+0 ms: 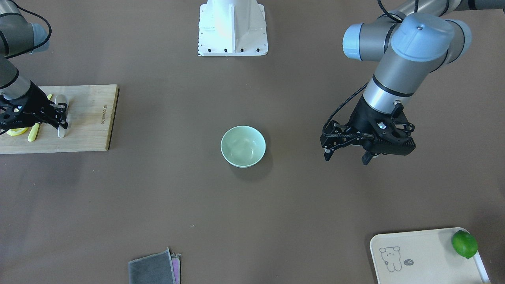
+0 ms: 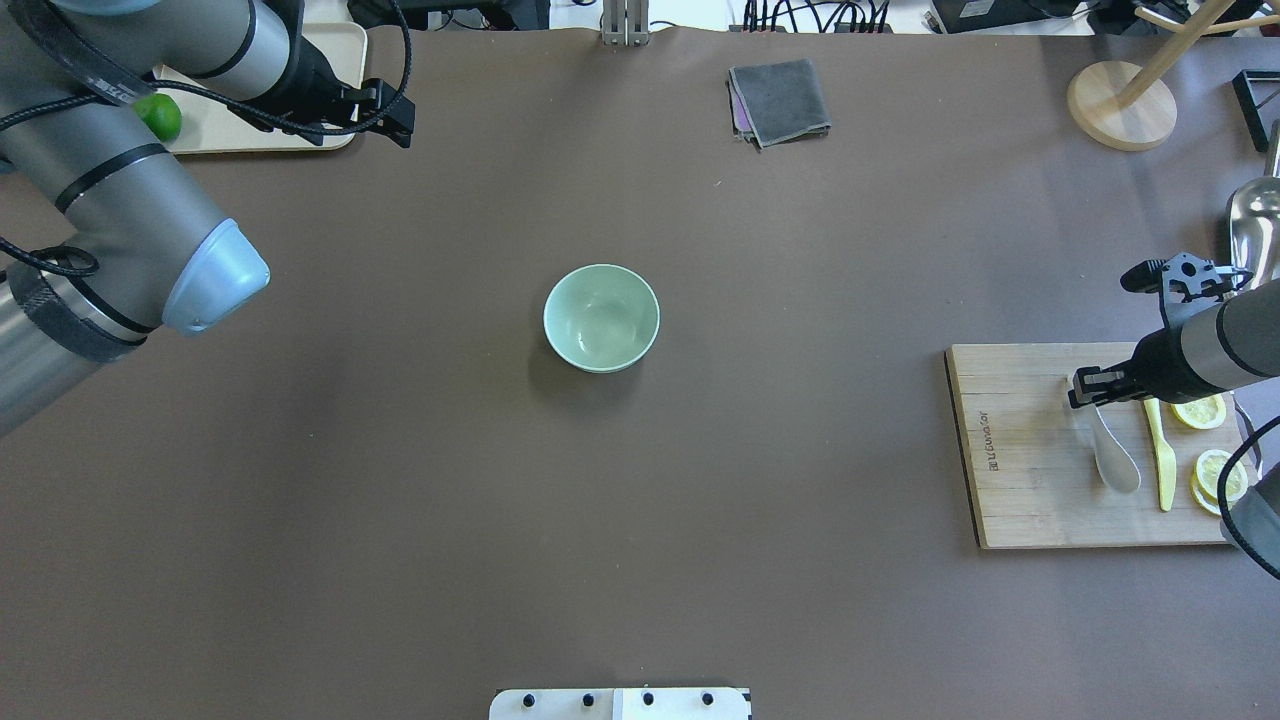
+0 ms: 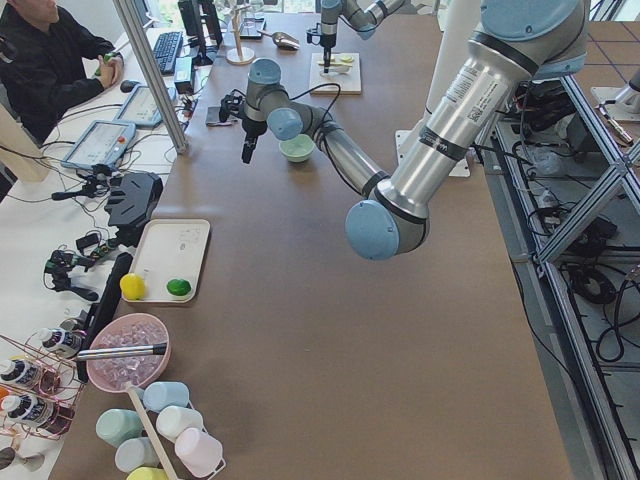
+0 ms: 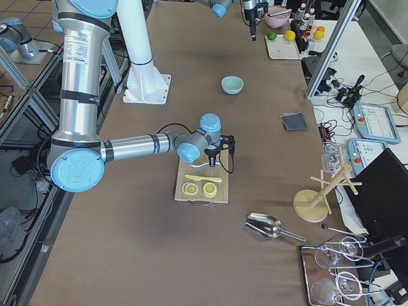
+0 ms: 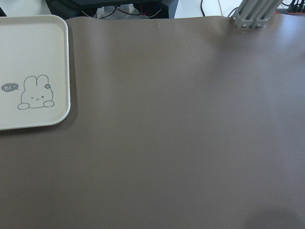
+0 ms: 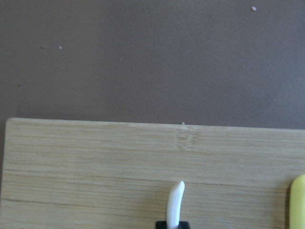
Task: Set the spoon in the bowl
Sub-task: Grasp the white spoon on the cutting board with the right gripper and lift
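Observation:
The white spoon (image 2: 1117, 462) lies on the wooden cutting board (image 2: 1020, 450) at the table's right end, its scoop toward the robot. My right gripper (image 2: 1088, 393) is low over the spoon's handle and looks shut on it. The right wrist view shows the handle tip (image 6: 176, 200) rising from dark fingertips. The spoon (image 1: 62, 101) and right gripper (image 1: 59, 118) also show in the front view. The mint-green bowl (image 2: 601, 317) stands empty mid-table (image 1: 243, 146). My left gripper (image 1: 347, 157) hangs open and empty above the table, well left of the bowl.
A yellow knife (image 2: 1160, 455) and lemon slices (image 2: 1200, 412) lie beside the spoon on the board. A cream tray (image 1: 426, 256) holds a lime (image 1: 464, 244). A folded grey cloth (image 2: 780, 100), a wooden stand (image 2: 1120, 105) and a metal scoop (image 2: 1255, 225) lie at the far side.

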Robot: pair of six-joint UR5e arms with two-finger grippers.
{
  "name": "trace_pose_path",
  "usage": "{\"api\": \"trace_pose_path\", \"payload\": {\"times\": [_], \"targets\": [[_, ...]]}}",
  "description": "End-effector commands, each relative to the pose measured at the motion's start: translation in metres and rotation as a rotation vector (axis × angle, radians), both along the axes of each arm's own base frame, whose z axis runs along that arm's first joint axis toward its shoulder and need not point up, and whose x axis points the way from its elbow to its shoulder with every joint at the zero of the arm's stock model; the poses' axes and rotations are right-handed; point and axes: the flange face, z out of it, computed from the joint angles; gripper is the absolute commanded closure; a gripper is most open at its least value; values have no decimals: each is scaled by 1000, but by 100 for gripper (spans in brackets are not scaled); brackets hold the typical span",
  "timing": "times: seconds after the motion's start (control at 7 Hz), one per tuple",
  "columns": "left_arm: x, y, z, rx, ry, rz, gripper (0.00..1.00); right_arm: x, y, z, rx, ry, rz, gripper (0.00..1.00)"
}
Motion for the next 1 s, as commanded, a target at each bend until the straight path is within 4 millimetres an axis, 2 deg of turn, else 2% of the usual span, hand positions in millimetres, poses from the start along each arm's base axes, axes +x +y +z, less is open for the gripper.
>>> {"api": "trace_pose_path", "payload": {"times": [0.0, 0.14, 0.29, 0.43, 0.57, 0.86], "targets": [[-1, 1, -1, 3, 3, -1, 2, -2, -1, -22, 21, -37, -10, 100], [-1, 1, -1, 3, 3, -1, 2, 16, -8, -42, 11, -94, -4, 100], [0, 1, -1, 1, 5, 1, 2, 47, -28, -65, -22, -198, -1, 100], [0, 3, -2, -9, 18, 19, 2, 50, -48, -94, -21, -249, -7, 100], [-1, 3, -2, -11, 21, 22, 2, 35, -75, -129, -26, -253, 13, 100], [-2, 2, 6, -20, 13, 21, 2, -8, -118, -220, -216, -345, 184, 100]]}}
